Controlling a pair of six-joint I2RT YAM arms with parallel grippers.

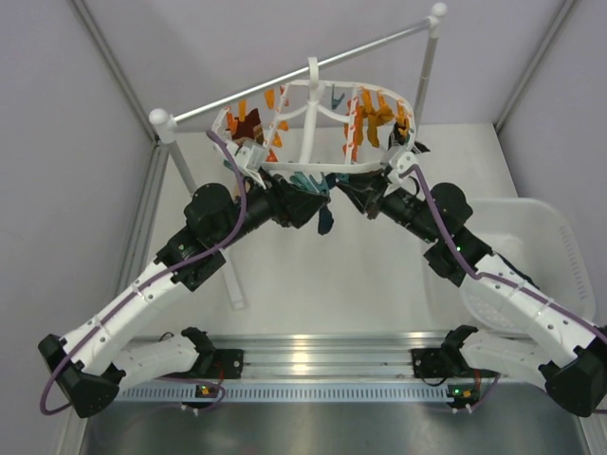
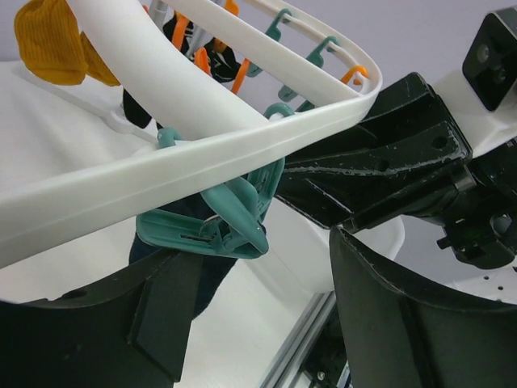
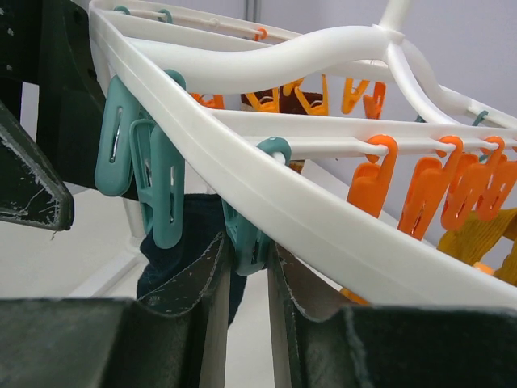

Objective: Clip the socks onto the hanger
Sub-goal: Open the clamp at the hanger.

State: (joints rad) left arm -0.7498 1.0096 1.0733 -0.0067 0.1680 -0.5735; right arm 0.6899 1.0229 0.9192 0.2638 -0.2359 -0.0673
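As right fingers (image 3: 202, 323) pinch the white plastic hanger's (image 3: 323, 234) teal clip (image 3: 244, 236), a dark navy sock (image 3: 182, 242) hangs between them and spread left fingers (image 2: 388, 323).

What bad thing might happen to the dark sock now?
The dark sock hangs under the hanger rim, and its hold is hidden; it might drop. The right jaws squeeze a teal clip; tugging may tilt the hanger, which only hangs from a rod.

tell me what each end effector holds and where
Right end effector: a teal clip on the hanger, pinched at its lower end. Left end effector: open, holding nothing.
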